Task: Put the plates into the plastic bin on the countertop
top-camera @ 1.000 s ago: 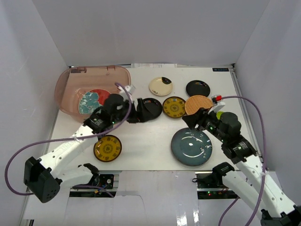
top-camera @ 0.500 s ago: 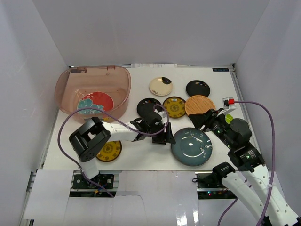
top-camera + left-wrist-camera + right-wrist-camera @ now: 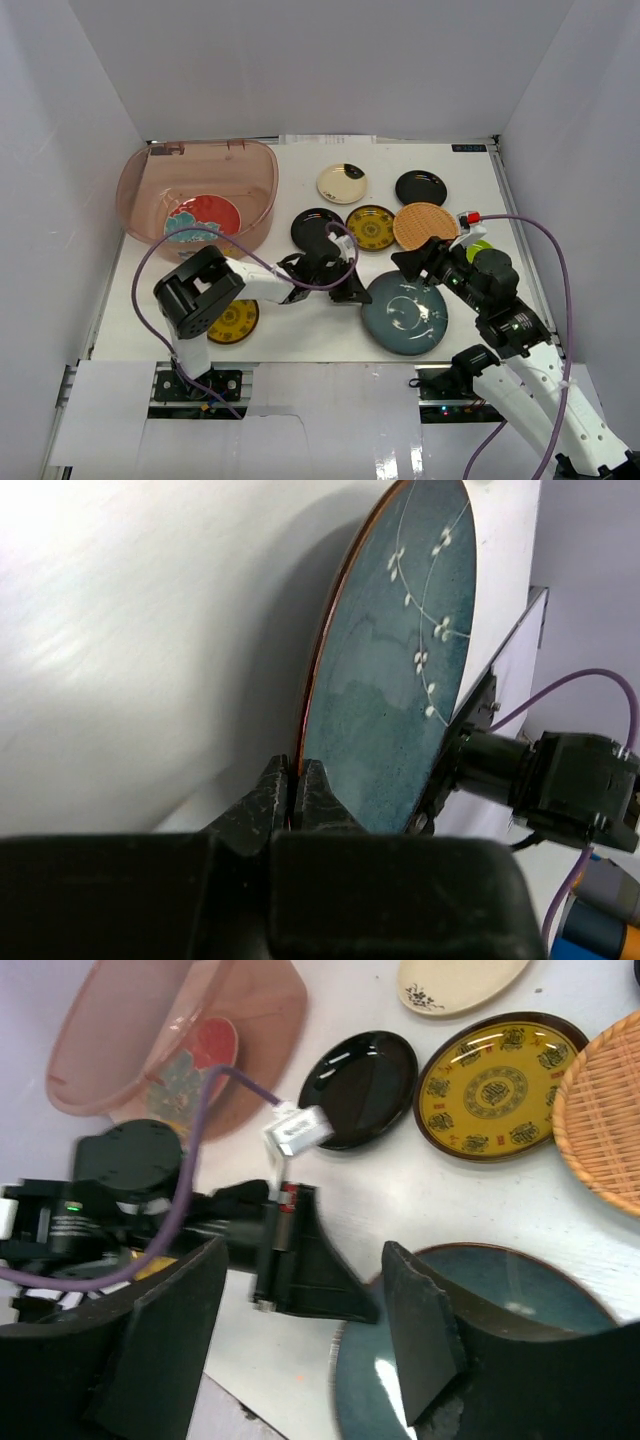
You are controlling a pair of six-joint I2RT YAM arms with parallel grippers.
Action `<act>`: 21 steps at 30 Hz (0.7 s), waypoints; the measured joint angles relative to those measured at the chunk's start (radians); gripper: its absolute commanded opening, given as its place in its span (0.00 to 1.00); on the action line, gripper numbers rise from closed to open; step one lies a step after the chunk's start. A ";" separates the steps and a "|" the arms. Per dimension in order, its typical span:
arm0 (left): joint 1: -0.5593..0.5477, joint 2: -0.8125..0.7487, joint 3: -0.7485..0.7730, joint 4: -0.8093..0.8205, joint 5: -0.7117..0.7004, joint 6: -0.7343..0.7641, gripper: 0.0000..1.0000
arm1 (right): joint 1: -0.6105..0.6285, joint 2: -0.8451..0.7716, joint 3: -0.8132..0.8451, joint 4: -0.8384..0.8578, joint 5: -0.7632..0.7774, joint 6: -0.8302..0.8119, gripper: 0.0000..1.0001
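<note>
The left claw (image 3: 296,786) is clenching on the rim of the grey-blue plate (image 3: 400,690), its two fingers pressing together over the plate's left edge. That plate is lying close to the near edge of the table (image 3: 300,330), right of the middle. The pictures are not showing whether it is resting flat or tilting off the surface. The left arm is reaching low across the table from the near left corner.

The right claw (image 3: 305,1260) is hanging released, its fingers (image 3: 170,1350) spreading wide and gripping nothing. It is hovering over the far rim of the grey-blue plate, between that plate and the orange plate (image 3: 423,224).

The bin (image 3: 140,200) is sitting in the far left corner, with the red-and-teal plate (image 3: 203,217) lying on its bottom. All other plates are lying on the table outside it. The cream plate (image 3: 341,183) and the far black plate (image 3: 421,187) are lying apart from each other toward the far edge. A row is running across the middle: the near black plate (image 3: 312,226), the middle yellow plate (image 3: 371,227) just beside it, then the orange plate, whose rim is meeting the yellow one's or nearly so. The lime plate (image 3: 480,246) is peeking out from behind the right arm near the right edge. The near yellow plate (image 3: 230,320) is lying by the near edge, beside the left arm's base.
</note>
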 measured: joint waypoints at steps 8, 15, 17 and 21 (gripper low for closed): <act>0.153 -0.433 -0.290 -0.167 -0.020 0.045 0.00 | 0.000 0.072 -0.047 -0.011 0.002 -0.045 0.97; 0.267 -0.714 -0.327 -0.266 -0.019 0.046 0.00 | 0.000 0.148 -0.180 -0.001 -0.012 -0.055 0.95; 0.283 -0.754 -0.327 -0.263 0.005 0.038 0.00 | 0.000 0.164 -0.219 0.005 -0.035 -0.051 0.96; 0.302 -0.779 -0.326 -0.299 0.036 0.046 0.00 | -0.001 0.193 -0.254 0.073 -0.128 -0.022 0.72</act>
